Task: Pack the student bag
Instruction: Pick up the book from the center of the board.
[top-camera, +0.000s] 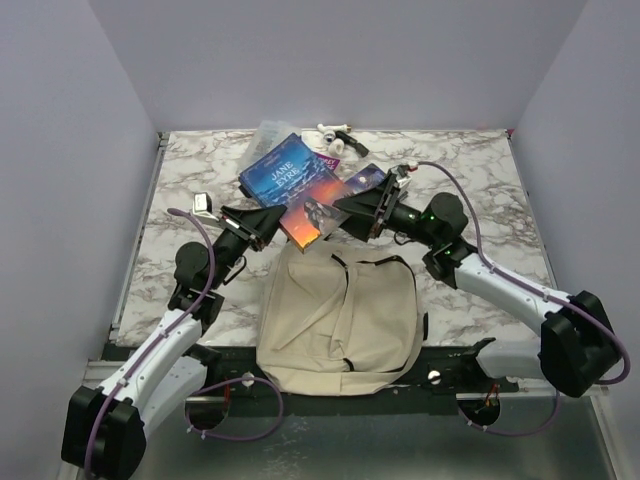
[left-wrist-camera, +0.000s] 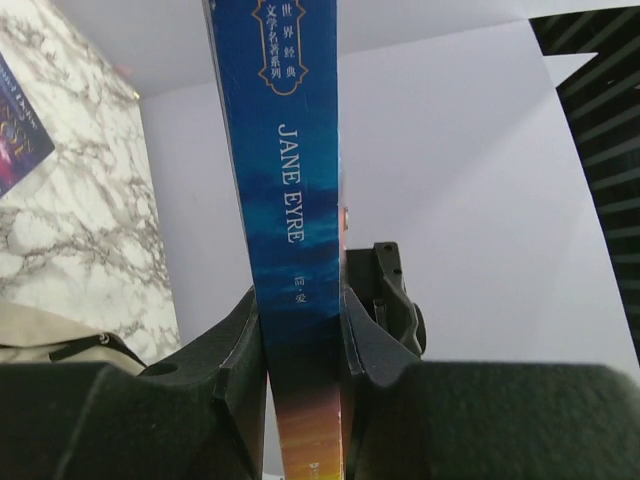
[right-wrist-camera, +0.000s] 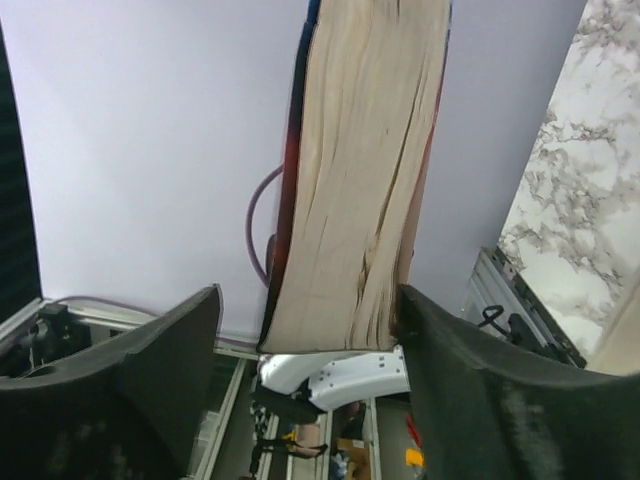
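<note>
The blue "Jane Eyre" book (top-camera: 285, 180) is held up off the marble table just beyond the top of the beige student bag (top-camera: 340, 320), which lies flat at the near edge. My left gripper (top-camera: 272, 222) is shut on the book's spine (left-wrist-camera: 290, 150); its midpoint lies on the spine in the left wrist view (left-wrist-camera: 300, 330). My right gripper (top-camera: 348, 212) is open around the book's page edge (right-wrist-camera: 360, 170). In the right wrist view (right-wrist-camera: 310, 330) one finger touches the book and the other stands apart. The bag's corner shows in the left wrist view (left-wrist-camera: 40, 340).
Behind the held book lie a purple book (top-camera: 328, 160), a clear plastic bag (top-camera: 268, 135), a small white item (top-camera: 335, 130) and a small black item (top-camera: 355, 148). Another book cover (left-wrist-camera: 15, 130) shows on the marble. Grey walls surround the table.
</note>
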